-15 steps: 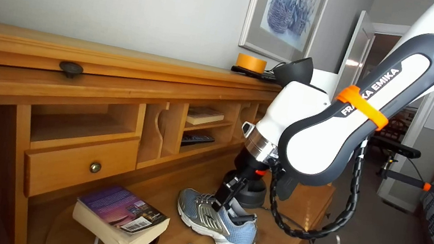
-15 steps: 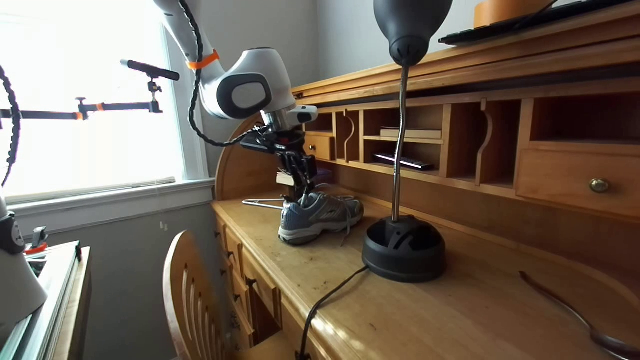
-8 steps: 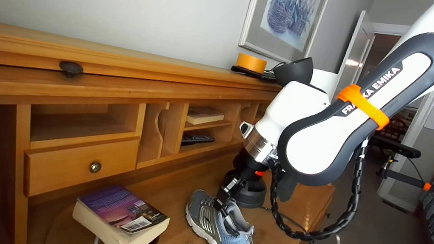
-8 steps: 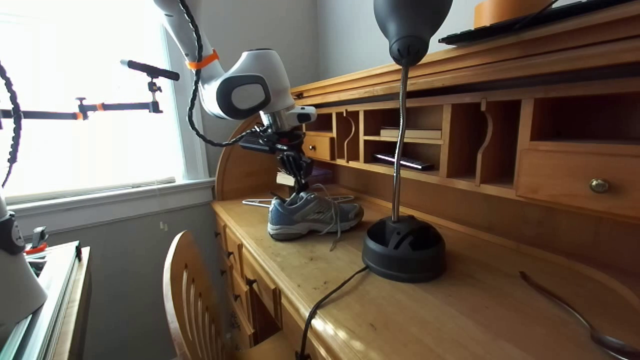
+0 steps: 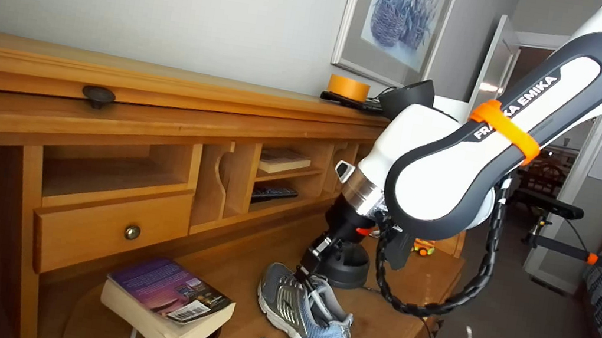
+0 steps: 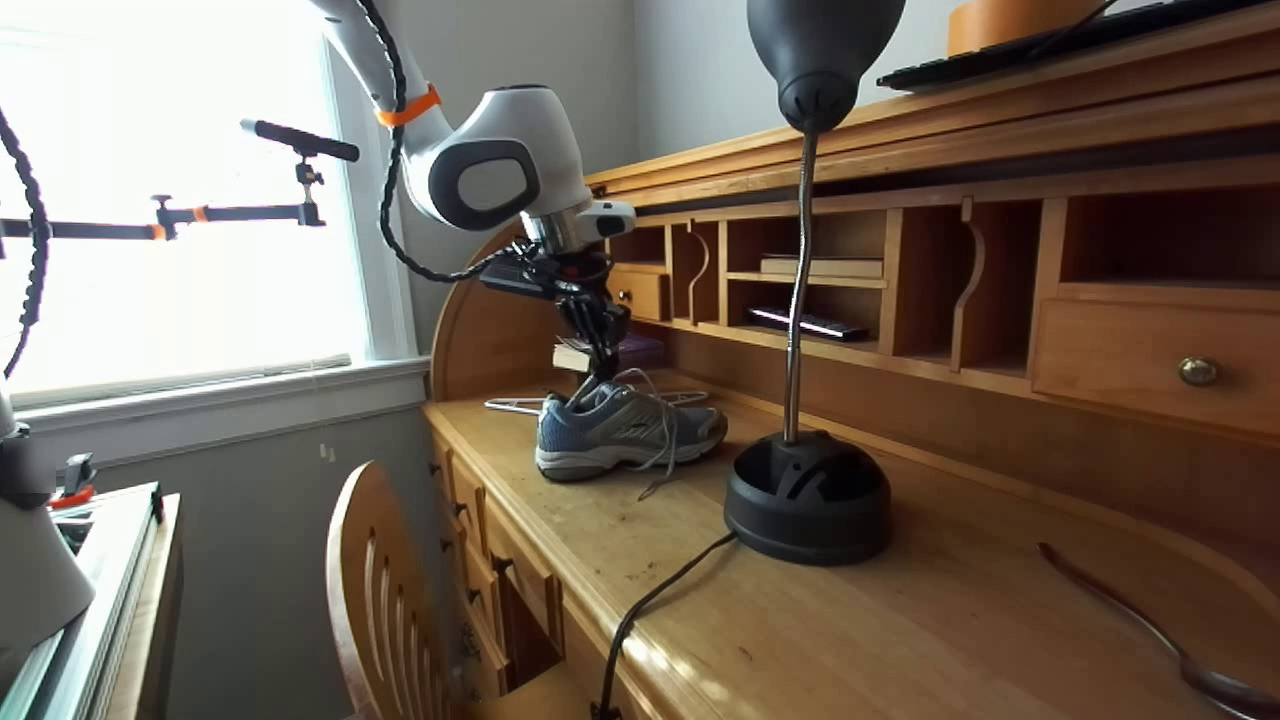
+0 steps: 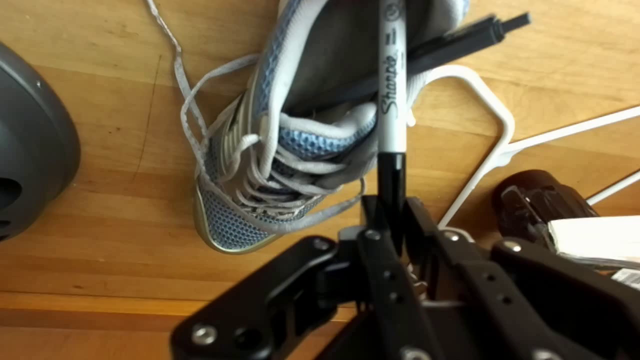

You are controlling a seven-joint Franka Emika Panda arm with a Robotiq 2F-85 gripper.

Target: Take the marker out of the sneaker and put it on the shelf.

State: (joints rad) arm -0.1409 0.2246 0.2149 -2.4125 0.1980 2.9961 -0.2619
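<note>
Rising since earlier, my gripper is clamping its fingers on the marker's cap, and I'm risking uncapping it by snagging the shoe.

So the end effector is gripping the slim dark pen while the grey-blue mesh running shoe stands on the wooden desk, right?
Not quite: the wrist view shows the end effector gripping the white-barrelled Sharpie marker by its black cap; the slim dark pen pokes out of the grey-blue mesh running shoe, which does stand on the wooden desk.
</note>
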